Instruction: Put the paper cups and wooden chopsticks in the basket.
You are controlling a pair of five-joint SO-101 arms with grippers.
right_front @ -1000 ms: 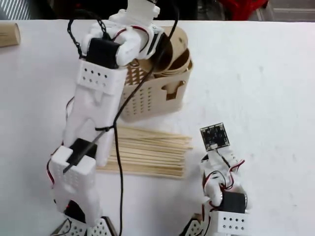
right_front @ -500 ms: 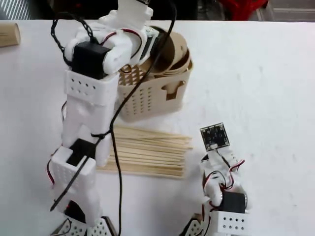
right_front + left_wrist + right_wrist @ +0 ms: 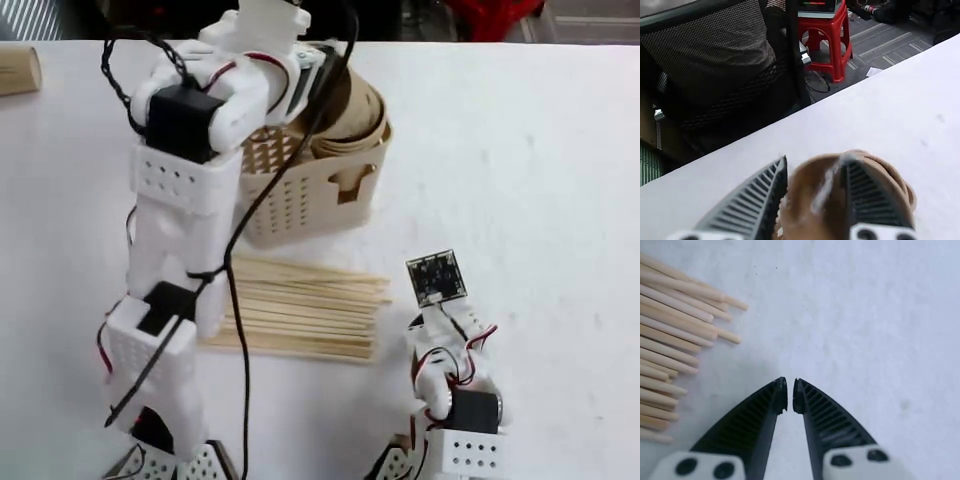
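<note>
The left gripper hangs over the basket, its jaws open by a brown paper cup that sits inside it. Wooden chopsticks lie on the bench, just beside the right gripper, whose jaws are clenched.

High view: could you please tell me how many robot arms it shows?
2: the left arm extends over the basket; the right arm sits folded beside the chopsticks.

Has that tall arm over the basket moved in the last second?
Yes. In the high view, the left arm has shifted leftward, measured against the basket, which stayed put.
</note>
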